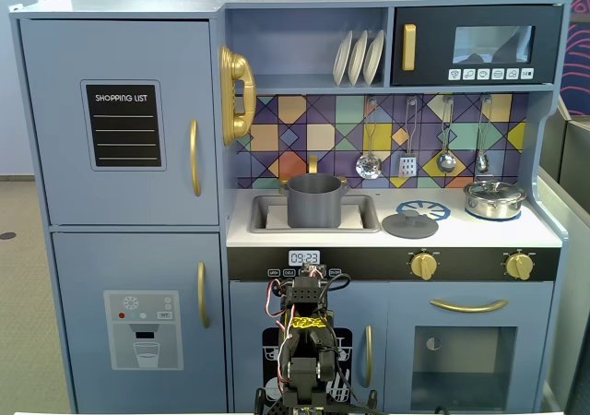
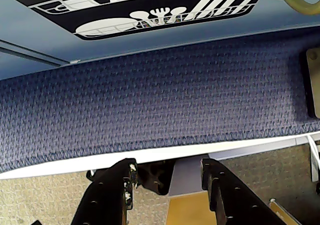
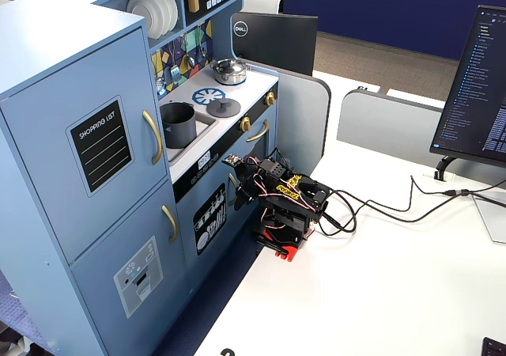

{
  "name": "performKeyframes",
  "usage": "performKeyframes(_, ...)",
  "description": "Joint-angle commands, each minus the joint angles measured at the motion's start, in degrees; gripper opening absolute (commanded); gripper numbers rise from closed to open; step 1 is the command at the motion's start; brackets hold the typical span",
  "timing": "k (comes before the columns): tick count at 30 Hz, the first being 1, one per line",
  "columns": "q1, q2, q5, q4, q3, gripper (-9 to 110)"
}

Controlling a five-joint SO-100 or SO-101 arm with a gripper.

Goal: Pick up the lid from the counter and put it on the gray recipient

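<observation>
The dark-gray lid (image 1: 410,223) (image 3: 224,107) with a small knob lies flat on the pale counter (image 1: 479,234) (image 3: 247,87), just right of the sink. In the sink stands the gray recipient (image 1: 314,200) (image 3: 179,124), a matte pot with nothing covering it. My arm is folded low in front of the toy kitchen, well below the counter. In the wrist view the gripper (image 2: 168,167) is open, nothing between its black fingers (image 2: 125,185), and it faces blue carpet and the white table edge. From the side, the gripper (image 3: 239,183) sits close to the dishwasher door.
A shiny silver pot (image 1: 494,198) (image 3: 229,71) stands at the counter's right end, to the right of the printed blue burner (image 1: 424,210). Gold knobs (image 1: 423,265) line the counter front above the arm. Cables (image 3: 371,207) and a monitor (image 3: 482,87) are on the white table.
</observation>
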Motion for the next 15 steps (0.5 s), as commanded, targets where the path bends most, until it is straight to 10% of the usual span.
performKeyframes(1,0.88,-0.26,-2.81,10.02,0.26,0)
performKeyframes(15,1.93,-0.35,-6.5,5.36,-0.18,0)
